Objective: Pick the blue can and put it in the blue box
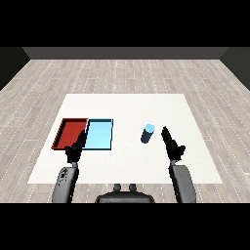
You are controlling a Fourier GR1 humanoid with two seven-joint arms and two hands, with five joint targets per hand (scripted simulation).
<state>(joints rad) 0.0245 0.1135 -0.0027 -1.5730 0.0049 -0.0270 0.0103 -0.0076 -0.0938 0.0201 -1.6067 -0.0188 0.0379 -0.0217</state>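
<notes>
**Two hands, one can: the reach before the grasp**

Two trays, one can and two hands are laid out on the white table [127, 161], which fills the middle of the head view and stands on a pale plank floor [127, 73]. Next in size are the trays, set side by side and touching on the table's left part: the red tray [63, 131] on the outside, the blue tray [100, 135] toward the centre. Both appear to hold nothing.

The right hand [172, 145] rises from its grey forearm at the right of the view, fingers straight and extended forward, not curled round anything. It stands just beside the can, on the can's right, with a narrow gap showing between them. The left hand [75, 148] hovers at the near edge of the trays, over the seam between red and blue; its fingers look relaxed and hold nothing.

The blue can [147, 133] is the smallest item. It stands on the table right of centre, apart from the blue tray and between that tray and the right hand.

Judged from this layout, the step in hand is the approach to the can; nothing is grasped yet. The next move calls for the right hand to close the gap, curl round the can, lift it and carry it leftward to the blue tray.
</notes>
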